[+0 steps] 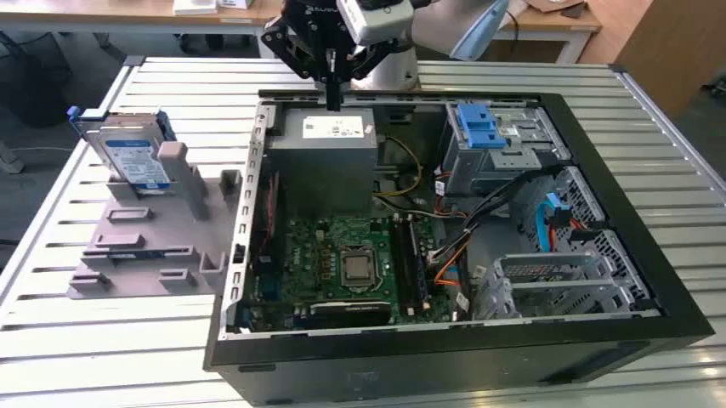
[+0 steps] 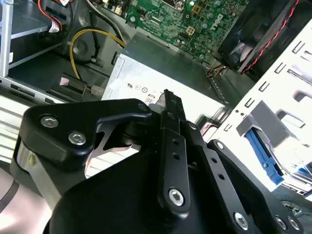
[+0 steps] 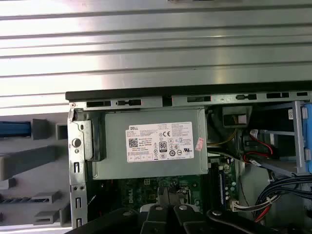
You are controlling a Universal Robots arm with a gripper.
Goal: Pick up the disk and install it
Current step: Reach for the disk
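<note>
Silver and blue-framed, the disk [image 1: 127, 157] stands upright in the grey holder block [image 1: 142, 246] on the desk [image 1: 102, 357], well apart from the tool [image 1: 332, 100], which hangs closed and empty above the power supply [image 1: 329, 144]; stiff, dense and shock-sensitive, it probably wants gripping across its upper edges.

You have a white label [image 3: 160, 141] with small print, a code square and round marks on the power supply [image 3: 156, 170] at the rim of the case [image 3: 146, 92], and a white-and-blue label [image 1: 133, 161] on the disk [image 1: 122, 138], too small to read.
</note>
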